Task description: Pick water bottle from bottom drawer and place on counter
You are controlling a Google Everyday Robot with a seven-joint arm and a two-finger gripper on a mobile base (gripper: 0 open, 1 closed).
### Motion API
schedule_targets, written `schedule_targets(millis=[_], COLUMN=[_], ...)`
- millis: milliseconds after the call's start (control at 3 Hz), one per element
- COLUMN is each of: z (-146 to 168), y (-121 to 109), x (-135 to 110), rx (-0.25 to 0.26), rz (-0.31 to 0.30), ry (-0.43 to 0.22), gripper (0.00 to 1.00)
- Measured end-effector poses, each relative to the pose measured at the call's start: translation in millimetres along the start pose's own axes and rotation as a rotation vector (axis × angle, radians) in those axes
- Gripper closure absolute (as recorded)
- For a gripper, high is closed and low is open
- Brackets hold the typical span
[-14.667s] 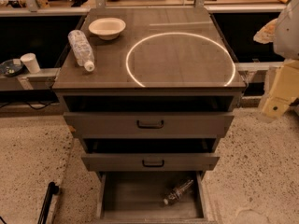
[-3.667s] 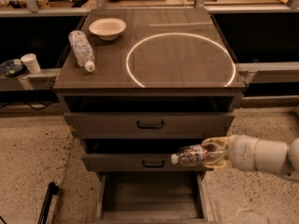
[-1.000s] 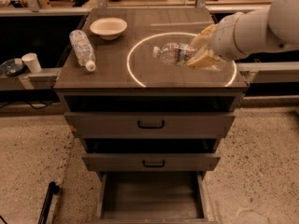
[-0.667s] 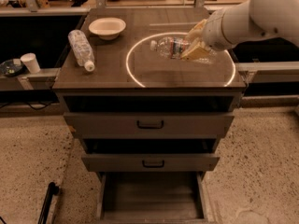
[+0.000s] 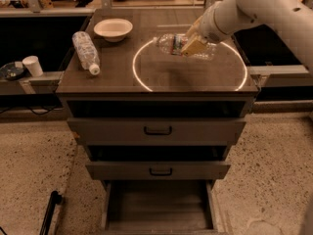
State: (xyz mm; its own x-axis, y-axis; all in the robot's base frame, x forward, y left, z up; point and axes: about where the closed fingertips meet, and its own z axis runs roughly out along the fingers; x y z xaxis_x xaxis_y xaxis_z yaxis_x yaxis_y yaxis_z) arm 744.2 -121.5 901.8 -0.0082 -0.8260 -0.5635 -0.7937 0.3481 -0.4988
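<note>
My gripper (image 5: 191, 42) is over the counter (image 5: 117, 72), inside the white circle outline near its far right part. It is opening around the water bottle (image 5: 171, 43), a small clear bottle with a coloured label, lying sideways with its cap end pointing left, just above the counter. Its shadow falls on the counter below it. The bottom drawer (image 5: 159, 212) stands pulled open at the foot of the cabinet, its flat floor bare.
A larger clear ribbed bottle (image 5: 86, 52) lies on the counter's left side. A white bowl (image 5: 113, 29) sits at the back left. Two closed-looking grey drawer fronts with black handles (image 5: 157, 130) are below the counter. A white cup (image 5: 33, 65) stands on a ledge at left.
The gripper has carried the water bottle from the bottom drawer up over the counter and, in the last second, moved it slightly left and farther back inside the circle.
</note>
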Motion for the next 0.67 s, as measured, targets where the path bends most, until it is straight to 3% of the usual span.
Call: schedule_targets(millis=[333, 667], z=[27.7, 28.8], y=[-4.9, -5.3], x=[-8.9, -11.2], rx=[-0.026, -0.027], rz=[0.038, 0.039], ry=[0.014, 0.012], gripper=[0.26, 0.05])
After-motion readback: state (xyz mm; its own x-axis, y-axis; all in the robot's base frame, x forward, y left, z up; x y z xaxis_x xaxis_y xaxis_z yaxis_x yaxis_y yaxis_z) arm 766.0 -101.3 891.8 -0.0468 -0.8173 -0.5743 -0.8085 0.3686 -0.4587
